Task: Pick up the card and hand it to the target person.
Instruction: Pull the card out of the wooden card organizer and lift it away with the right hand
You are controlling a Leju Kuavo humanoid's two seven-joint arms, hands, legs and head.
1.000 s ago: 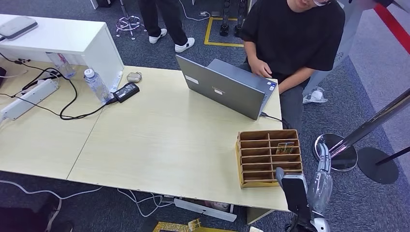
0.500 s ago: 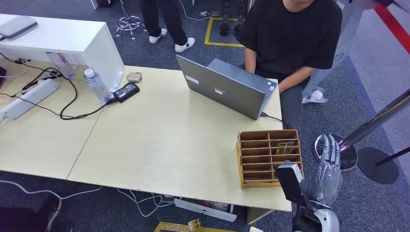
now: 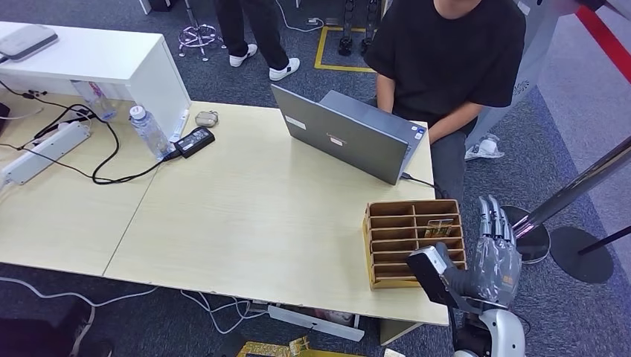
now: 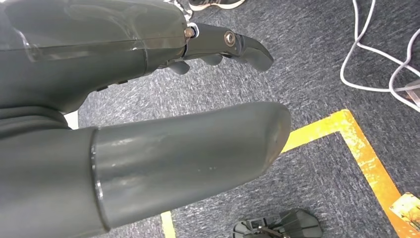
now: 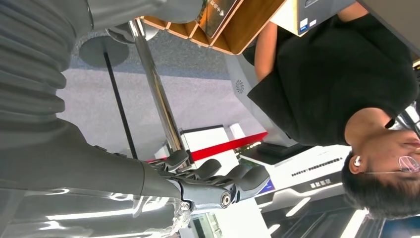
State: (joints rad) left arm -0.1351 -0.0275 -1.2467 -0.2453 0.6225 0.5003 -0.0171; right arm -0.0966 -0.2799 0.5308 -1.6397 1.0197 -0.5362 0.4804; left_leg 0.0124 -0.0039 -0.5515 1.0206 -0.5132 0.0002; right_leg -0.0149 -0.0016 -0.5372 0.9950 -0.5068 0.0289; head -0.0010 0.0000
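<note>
Your right hand [image 3: 497,262] hung empty, fingers straight and spread, beside the rack [image 3: 414,242] — the card [image 3: 439,227] sat in a right-hand slot. Left hand [image 4: 124,99] empty too, fingers apart. No writing was readable.

We see the card [image 3: 439,227] standing on its edge in a slot of the brown wooden organizer [image 3: 387,245], in the right column, second row from the far side. It is a small card with a dark, greenish-yellow printed face, and only its upper part shows above the divider. On the table [image 3: 260,216] it lies at about 4 o'clock from the centre, near the right edge, and the person [image 3: 446,59] sits at 12 o'clock from it.
</note>
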